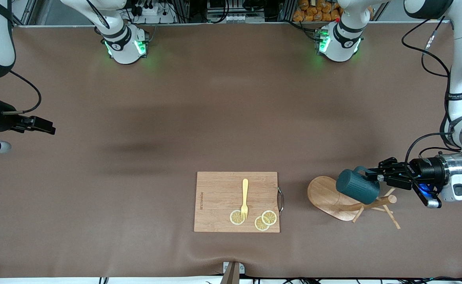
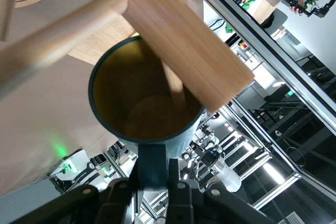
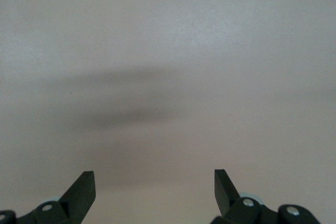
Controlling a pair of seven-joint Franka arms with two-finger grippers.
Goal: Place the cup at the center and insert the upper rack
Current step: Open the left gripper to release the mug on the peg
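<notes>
My left gripper is shut on the loop handle of the dark teal cup. It holds the cup tilted in the air over the upper rack. This light wooden mug tree stands upright toward the left arm's end of the table. In the left wrist view the cup shows its yellowish inside, the rack's pole crosses just over its mouth, and the left gripper pinches the handle. My right gripper waits open and holds nothing over bare table at the right arm's end. In its own wrist view the right gripper stands wide.
A rectangular wooden cutting board lies near the table's front edge at mid-table. On it are a yellow fork and three lemon slices. A metal handle sticks out on the board's side toward the rack.
</notes>
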